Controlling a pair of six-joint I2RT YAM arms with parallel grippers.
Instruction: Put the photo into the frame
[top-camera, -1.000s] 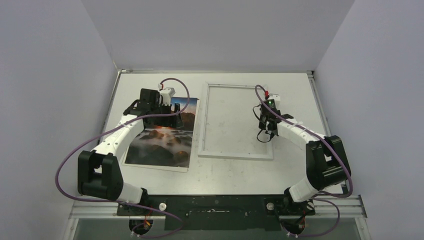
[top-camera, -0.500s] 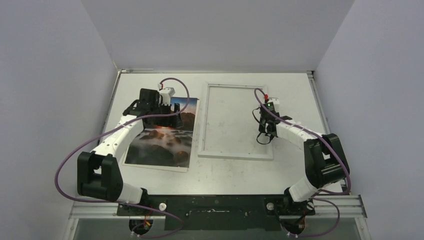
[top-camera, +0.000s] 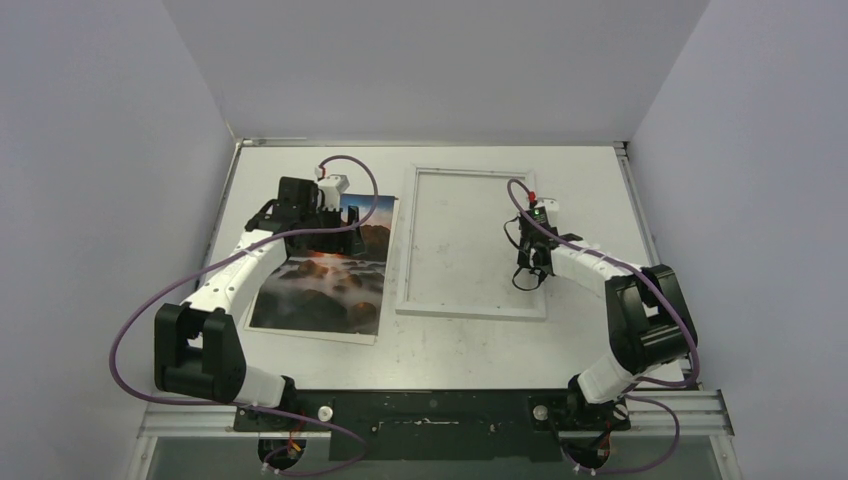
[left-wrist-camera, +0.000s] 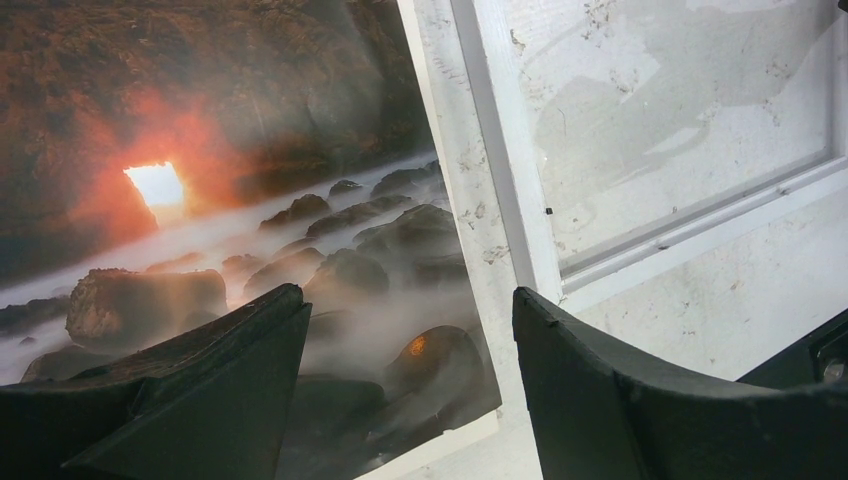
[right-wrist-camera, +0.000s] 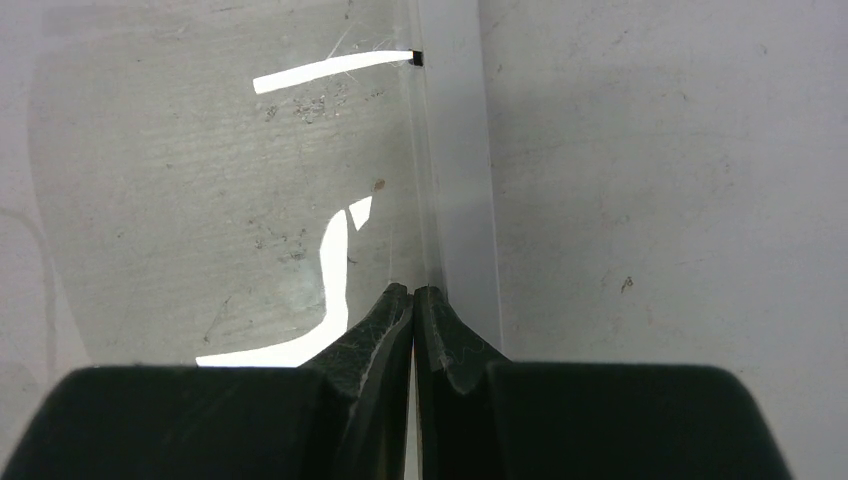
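Observation:
The photo (top-camera: 325, 285), dark rocks in mist with an orange glow, lies flat on the left half of the table. Beside it on the right lies the white frame (top-camera: 404, 250), with bare table showing through it. My left gripper (top-camera: 340, 238) hovers open over the photo's upper part. In the left wrist view its fingers (left-wrist-camera: 240, 350) stand either side of the photo's (left-wrist-camera: 300, 200) right edge, next to the frame's rail (left-wrist-camera: 505, 180). My right gripper (top-camera: 530, 275) is shut, with its tips (right-wrist-camera: 413, 290) at the inner edge of the frame's right rail (right-wrist-camera: 460, 150) and nothing visible between them.
The white table (top-camera: 600, 180) is walled on three sides by grey panels. Purple cables loop over both arms. The arm bases stand on a black bar (top-camera: 430, 410) at the near edge.
My right gripper has shifted slightly along the frame's right rail, staying shut. The left arm, photo and frame have not moved.

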